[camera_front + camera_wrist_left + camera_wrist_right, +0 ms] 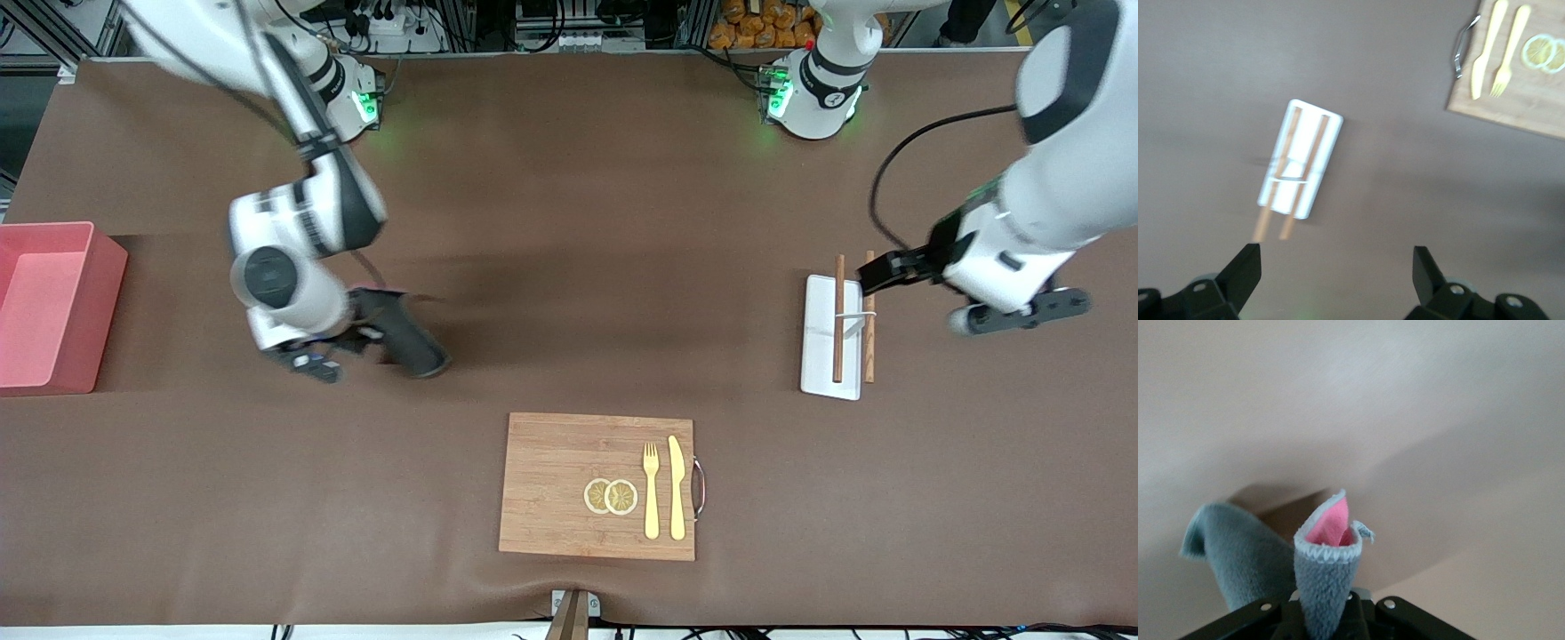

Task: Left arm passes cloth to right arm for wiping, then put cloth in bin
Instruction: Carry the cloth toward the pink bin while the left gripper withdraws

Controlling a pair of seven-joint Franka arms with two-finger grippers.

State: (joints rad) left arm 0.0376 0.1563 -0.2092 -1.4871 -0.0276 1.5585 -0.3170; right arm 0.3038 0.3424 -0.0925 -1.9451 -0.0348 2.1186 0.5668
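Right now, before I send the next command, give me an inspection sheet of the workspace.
Surface: brown table mat, bare in the middle.
Job's things: grey and pink fleece cloth clamped in the right gripper, held clear of the mat; pink rectangular plastic bin at the right arm's end.
Clutter: white flat tray with brown chopsticks; wooden cutting board with yellow fork, yellow knife, lemon slices.
Grippers: right shut on the cloth; left gripper open, empty, over the tray.
Cables: black cable looping off the left arm.
Surroundings: equipment past the table edge, details unclear.
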